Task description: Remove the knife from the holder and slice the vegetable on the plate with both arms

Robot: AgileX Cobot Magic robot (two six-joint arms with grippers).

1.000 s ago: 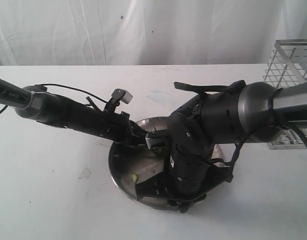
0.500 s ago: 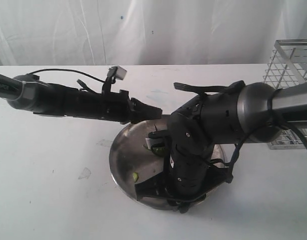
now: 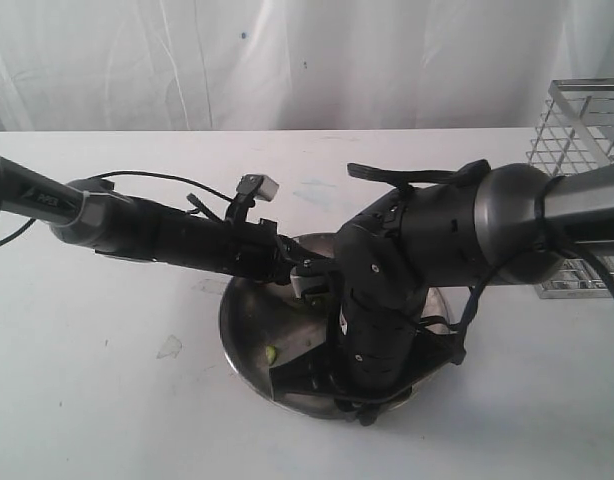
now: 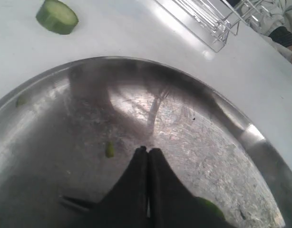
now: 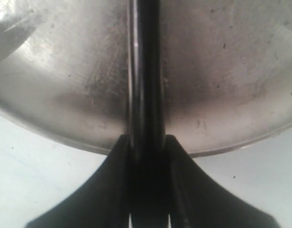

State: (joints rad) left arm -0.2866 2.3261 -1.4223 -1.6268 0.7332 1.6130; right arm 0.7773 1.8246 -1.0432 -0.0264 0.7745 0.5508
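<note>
The steel plate (image 3: pixel 242 320) lies in the middle of the white table. My left gripper (image 3: pixel 290 272) reaches in over the plate's far rim, and the left wrist view shows it (image 4: pixel 148 151) shut with nothing between its fingers, tips low over the plate (image 4: pixel 89 104). The vegetable (image 4: pixel 210 207) shows only as a green edge behind one finger. My right gripper (image 5: pixel 146 142) is shut on the black knife (image 5: pixel 145 71), which runs out across the plate (image 5: pixel 65 71). The dark blade (image 3: pixel 292 375) rests at the plate's near side under the right arm.
The wire holder (image 3: pixel 587 130) stands at the table's right edge, behind the right arm. A round green slice (image 4: pixel 57 16) lies on the table outside the plate. Small green bits (image 3: pixel 271 353) sit on the plate. The bulky right arm (image 3: pixel 437 240) covers the plate's right half.
The left arm rose off the plate half a second ago and has come back down to the plate's far rim. The right arm and knife have not moved.
</note>
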